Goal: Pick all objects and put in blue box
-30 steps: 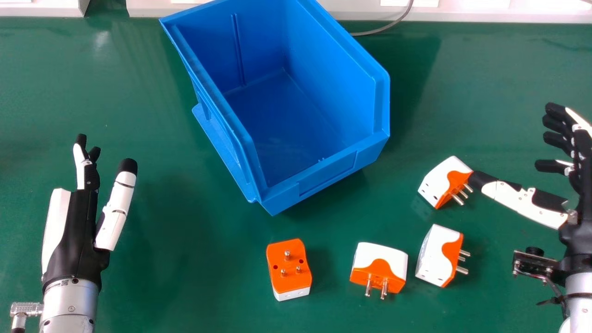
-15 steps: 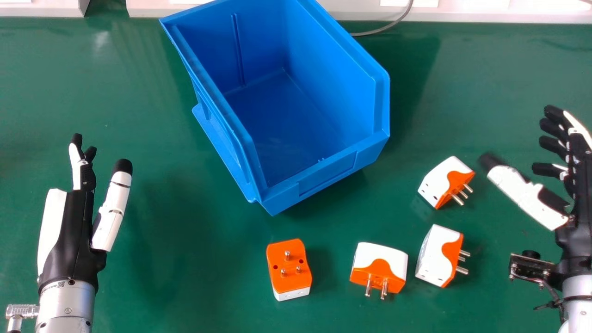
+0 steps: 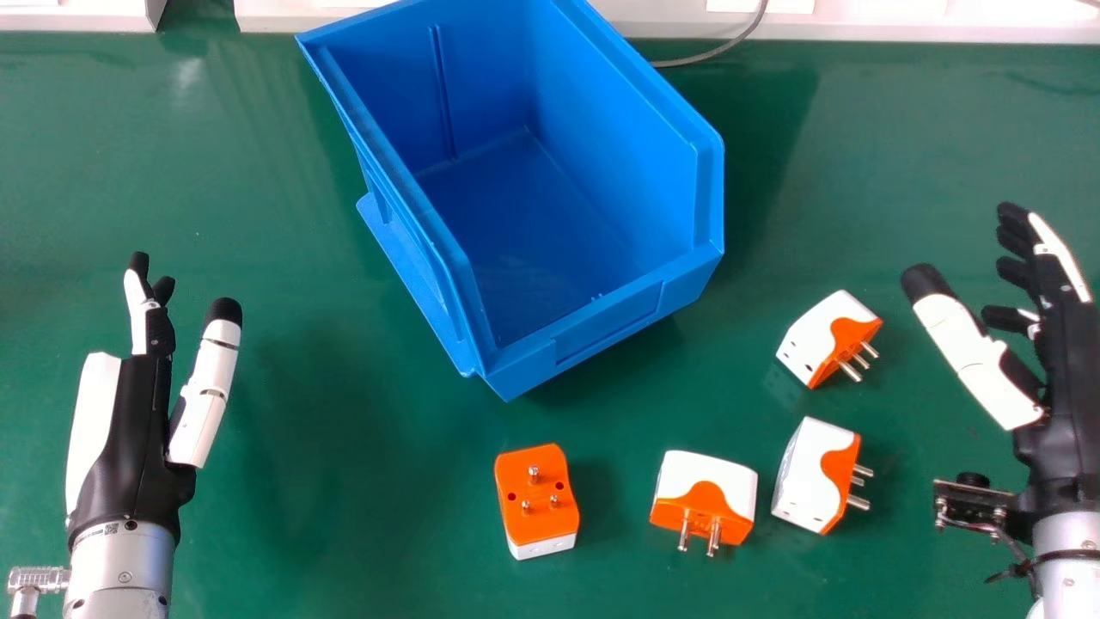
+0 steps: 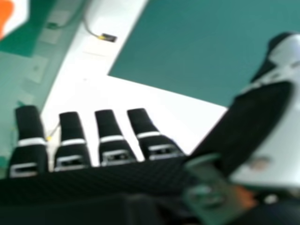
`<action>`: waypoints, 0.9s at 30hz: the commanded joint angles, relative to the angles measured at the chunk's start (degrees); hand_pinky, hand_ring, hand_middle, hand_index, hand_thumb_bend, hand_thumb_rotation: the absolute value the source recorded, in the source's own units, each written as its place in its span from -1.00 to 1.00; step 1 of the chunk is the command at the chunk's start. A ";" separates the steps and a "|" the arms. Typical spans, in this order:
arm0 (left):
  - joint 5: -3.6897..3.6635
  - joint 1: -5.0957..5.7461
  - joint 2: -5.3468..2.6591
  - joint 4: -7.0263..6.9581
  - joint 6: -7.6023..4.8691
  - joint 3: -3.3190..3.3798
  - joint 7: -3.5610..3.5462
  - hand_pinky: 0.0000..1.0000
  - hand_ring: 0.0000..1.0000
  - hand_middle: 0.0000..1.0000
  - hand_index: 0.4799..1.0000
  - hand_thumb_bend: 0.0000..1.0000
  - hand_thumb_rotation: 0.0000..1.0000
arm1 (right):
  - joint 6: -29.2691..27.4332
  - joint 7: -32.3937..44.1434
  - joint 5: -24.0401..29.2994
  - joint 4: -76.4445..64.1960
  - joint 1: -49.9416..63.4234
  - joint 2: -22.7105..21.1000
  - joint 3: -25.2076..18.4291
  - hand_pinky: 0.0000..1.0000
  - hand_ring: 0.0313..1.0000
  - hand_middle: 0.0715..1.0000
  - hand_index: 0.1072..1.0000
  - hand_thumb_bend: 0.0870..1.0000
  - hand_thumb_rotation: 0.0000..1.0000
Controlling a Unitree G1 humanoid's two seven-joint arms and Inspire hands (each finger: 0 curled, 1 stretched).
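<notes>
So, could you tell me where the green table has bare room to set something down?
One wide patch of green table lies between the left hand and the blue bin. Another is right of the bin, beyond the farthest plug adapter. Crowding is nearer, where it and two more adapters lie left of the right hand.

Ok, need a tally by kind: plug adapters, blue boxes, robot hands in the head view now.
Orange and white plug adapters: 4
Blue box: 1
Robot hands, left and right: 2
Total: 7
</notes>
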 commanded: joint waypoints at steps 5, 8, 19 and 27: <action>-0.13 0.50 -1.05 -1.09 -0.79 -0.13 0.96 1.00 1.00 1.00 1.00 -0.24 1.00 | 8.57 0.75 -10.02 -3.42 -2.73 -3.13 3.11 0.51 0.77 0.81 0.78 0.33 0.32; -0.13 0.56 -1.52 -0.92 -1.05 -0.17 1.07 1.00 1.00 1.00 1.00 -0.25 1.00 | 15.92 5.14 -12.50 -4.51 -5.64 -4.63 4.48 0.43 0.73 0.80 0.77 0.47 0.30; -0.42 0.30 -2.27 -1.16 -0.84 -0.53 1.25 1.00 1.00 1.00 1.00 -0.24 1.00 | 32.46 19.54 -20.99 -1.17 -16.62 -14.54 11.95 0.29 0.59 0.74 0.71 0.68 0.23; -1.14 -0.66 -1.66 0.37 -1.63 -0.31 0.75 1.00 1.00 1.00 1.00 -0.15 1.00 | 35.23 24.53 -21.55 5.01 -23.62 -17.83 15.57 0.40 0.61 0.72 0.69 0.72 0.12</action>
